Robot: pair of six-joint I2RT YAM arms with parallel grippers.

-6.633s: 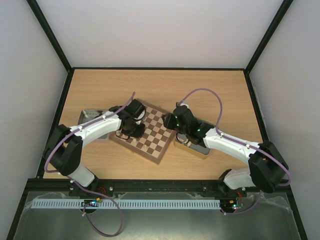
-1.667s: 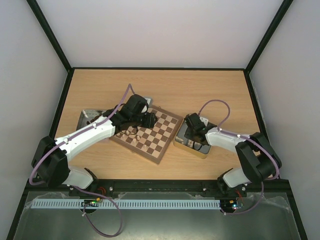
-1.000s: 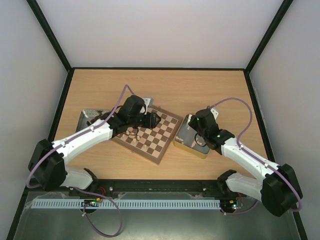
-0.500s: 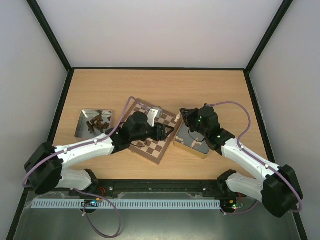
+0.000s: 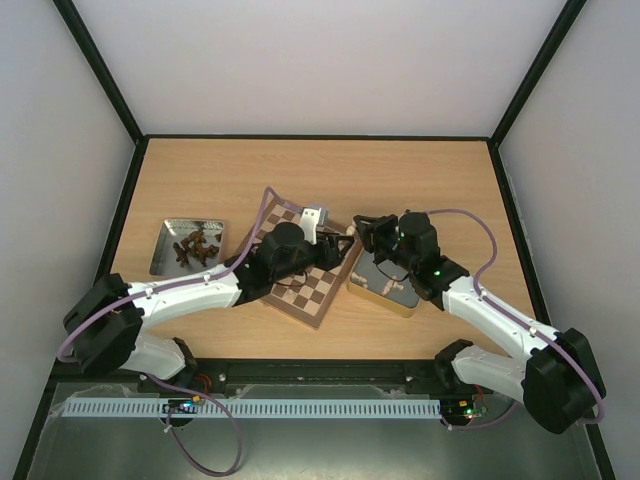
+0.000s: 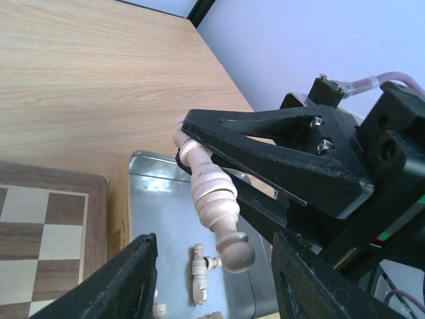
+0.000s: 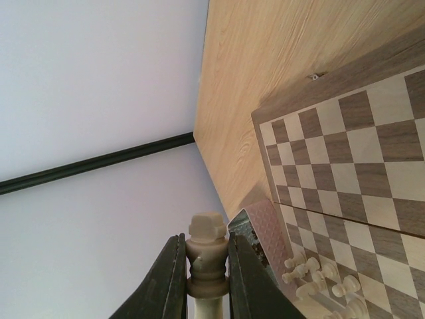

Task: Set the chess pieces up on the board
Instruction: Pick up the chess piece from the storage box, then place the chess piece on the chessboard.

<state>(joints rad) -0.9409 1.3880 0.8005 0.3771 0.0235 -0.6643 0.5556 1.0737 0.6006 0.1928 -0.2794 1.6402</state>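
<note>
Jaws on the right arm pinch one pale chess piece (image 6: 211,193) in the air over the tin (image 5: 378,300), beside the board (image 5: 310,290). Left jaws sit open near its tip. Next, I think, they should close softly and take it.

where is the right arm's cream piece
Left wrist view, centre: the cream piece is pinched in the right claw, raised near the tin beside the board.
</note>
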